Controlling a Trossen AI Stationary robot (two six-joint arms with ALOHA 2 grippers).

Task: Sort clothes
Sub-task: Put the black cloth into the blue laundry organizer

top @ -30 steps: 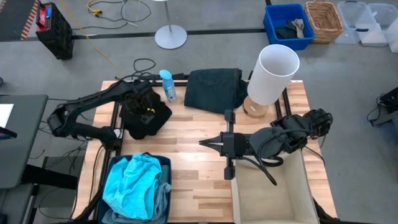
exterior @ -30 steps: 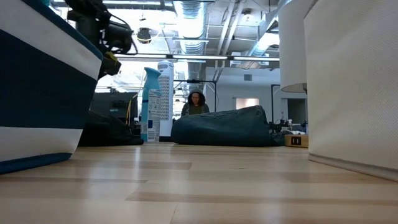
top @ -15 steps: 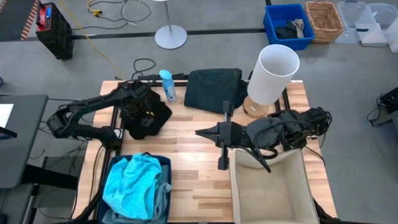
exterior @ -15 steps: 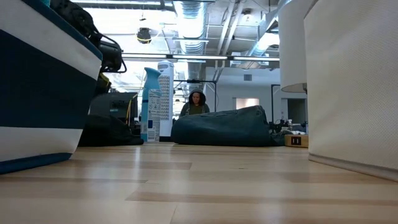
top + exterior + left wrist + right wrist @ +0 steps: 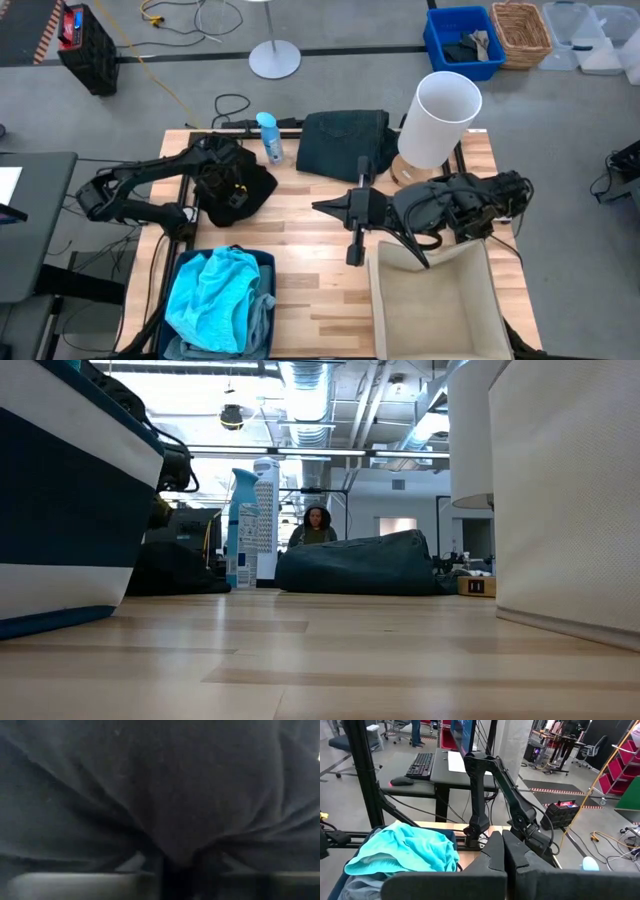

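Observation:
The black garment (image 5: 238, 190) lies crumpled on the table's far left, with my left gripper (image 5: 230, 186) down on it, pointing straight down; black cloth (image 5: 165, 795) fills the left wrist view. The dark teal garment (image 5: 345, 140) lies folded at the far middle. The turquoise garment (image 5: 212, 295) lies in the navy bin (image 5: 185, 262) at the near left, on top of a pale blue one (image 5: 263, 312). My right gripper (image 5: 352, 216) hangs shut and empty above the table's middle, fingers pressed together (image 5: 504, 854). My left gripper comes at the black garment from above, pointing down. A bunched fold of the cloth (image 5: 175, 847) runs in between its two fingers, and creases draw in toward that spot. The garment lies on the table. How many layers are caught I cannot tell.
A spray bottle (image 5: 268, 137) stands right beside the black garment. A white lamp shade (image 5: 443, 115) rises at the far right, and a beige bin (image 5: 435, 305) stands at the near right. Bare wood shows in the middle. A person (image 5: 315, 525) sits beyond the table.
My left gripper has sunk straight down onto the black garment. My right arm has swung a little toward the table's left and far side, staying shut and high. The garments have kept their places.

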